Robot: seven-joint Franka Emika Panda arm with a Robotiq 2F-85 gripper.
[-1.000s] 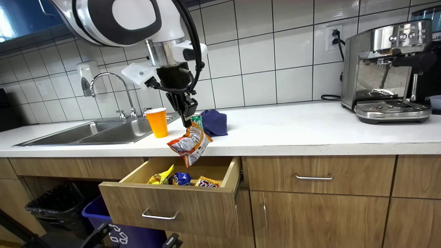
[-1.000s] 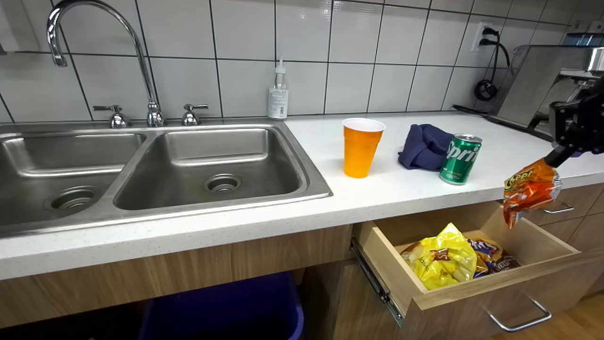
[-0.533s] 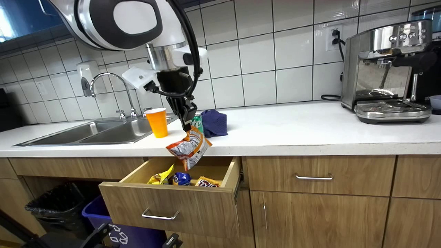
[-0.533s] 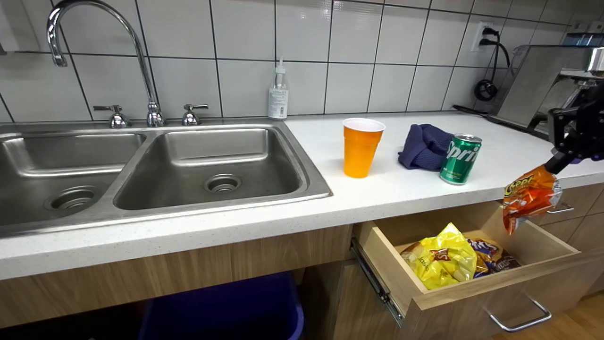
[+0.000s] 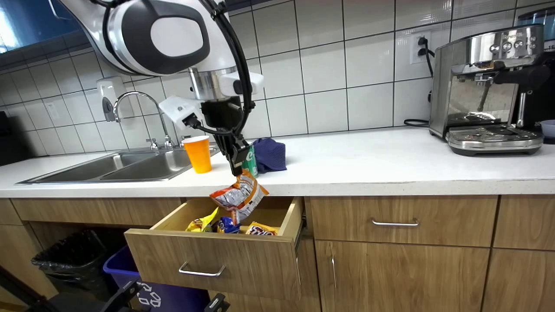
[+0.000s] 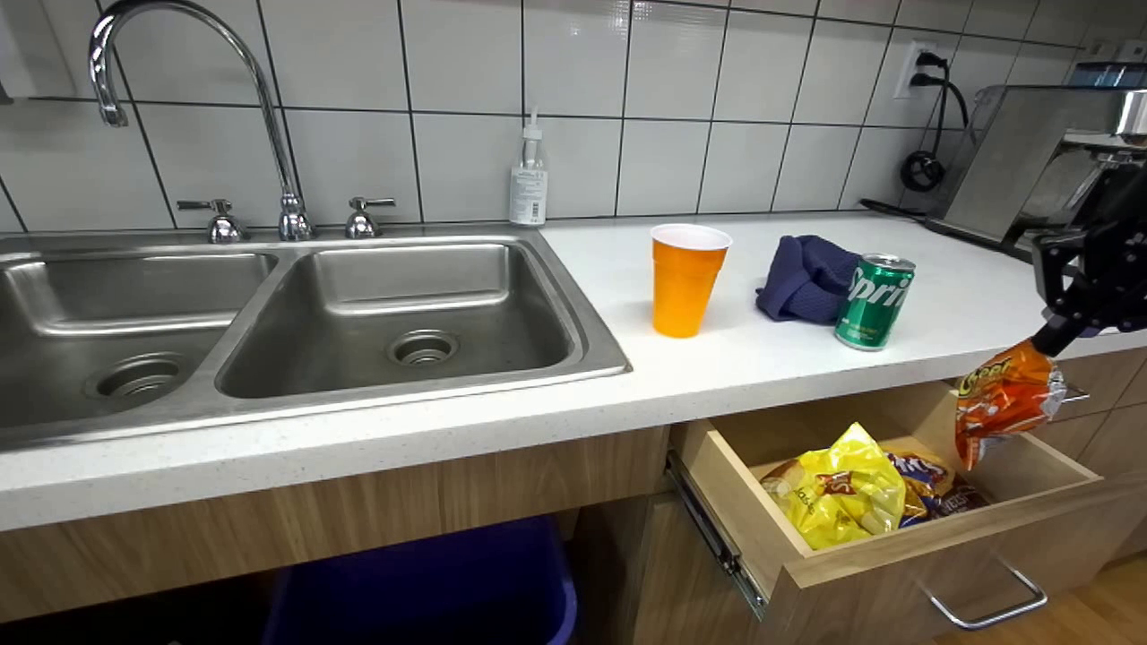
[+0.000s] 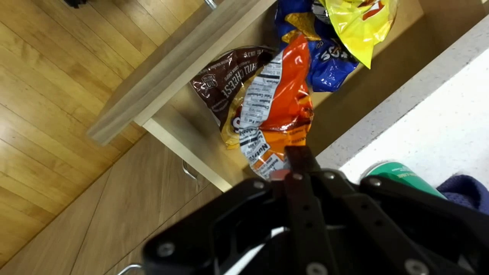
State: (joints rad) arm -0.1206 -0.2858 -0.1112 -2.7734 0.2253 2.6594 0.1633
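My gripper (image 5: pixel 236 172) is shut on the top end of an orange chip bag (image 5: pixel 243 195). It also shows in an exterior view (image 6: pixel 1047 345) and the wrist view (image 7: pixel 300 154). The bag hangs tilted over an open wooden drawer (image 5: pixel 208 255), its lower tip about level with the drawer's opening. It also shows in an exterior view (image 6: pixel 1004 399) and the wrist view (image 7: pixel 286 95). In the drawer lie a yellow bag (image 6: pixel 847 493), a blue bag (image 7: pixel 331 67) and a brown and yellow bag (image 7: pixel 229 80). The hanging bag partly covers these in the wrist view.
A green Sprite can (image 6: pixel 875 303), a dark blue cloth (image 6: pixel 806 279) and an orange cup (image 6: pixel 685 287) stand on the white counter (image 5: pixel 368 169) near the gripper. A steel sink (image 6: pixel 591 345) and a coffee machine (image 5: pixel 481 91) flank them. A blue bin (image 5: pixel 173 297) is under the sink.
My gripper has moved down with the orange bag still in it. The bag's lower tip has come down toward the drawer. The drawer and the things on the counter have not moved.
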